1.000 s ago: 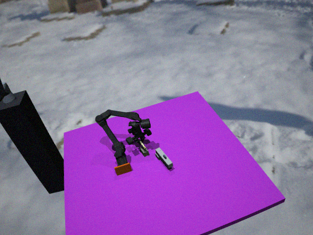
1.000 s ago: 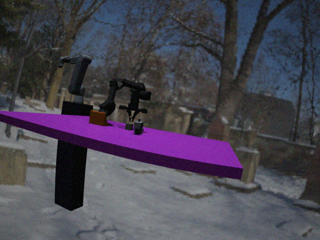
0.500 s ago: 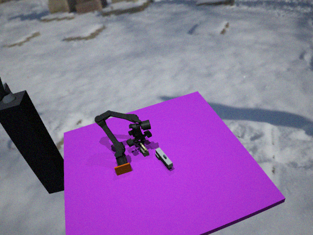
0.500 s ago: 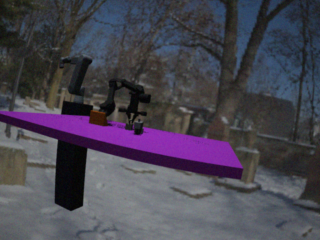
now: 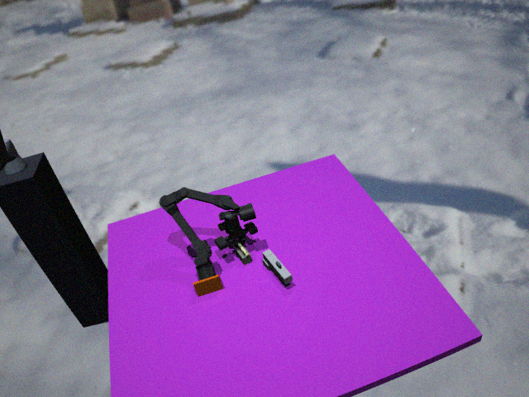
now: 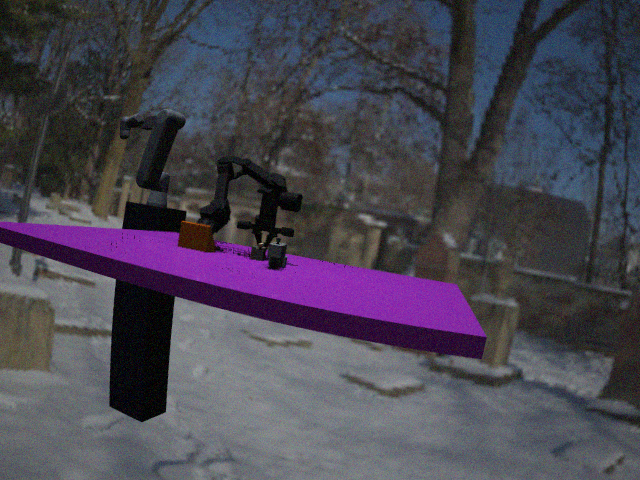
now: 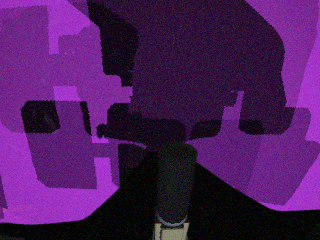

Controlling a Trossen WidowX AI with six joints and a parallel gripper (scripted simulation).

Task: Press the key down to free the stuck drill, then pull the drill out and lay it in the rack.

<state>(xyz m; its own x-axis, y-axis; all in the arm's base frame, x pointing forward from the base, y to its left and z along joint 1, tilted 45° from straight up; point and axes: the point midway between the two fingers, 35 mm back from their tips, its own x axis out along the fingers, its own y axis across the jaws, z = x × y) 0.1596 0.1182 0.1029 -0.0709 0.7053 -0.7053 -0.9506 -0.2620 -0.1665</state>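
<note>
My gripper [image 5: 238, 246] [image 6: 263, 240] [image 7: 164, 159] is shut on the drill [image 5: 241, 250] [image 7: 175, 194], a dark cylinder with a pale cream shank. It points down and holds the drill low over the purple table [image 5: 341, 256] [image 6: 361, 304], just above the small dark rack [image 5: 245, 258] [image 6: 257, 252]. The grey block [image 5: 273, 262] [image 6: 277, 254] with its dark key [image 5: 278, 265] lies to the right of the rack, with no drill in it. In the wrist view only shadows on the table show beyond the drill; the rack is hidden there.
The arm's orange base [image 5: 207, 284] [image 6: 196, 236] stands left of the rack. A black pillar [image 5: 51, 239] [image 6: 142, 320] carrying a second, grey robot arm stands off the table's left edge. Snowy ground surrounds the table.
</note>
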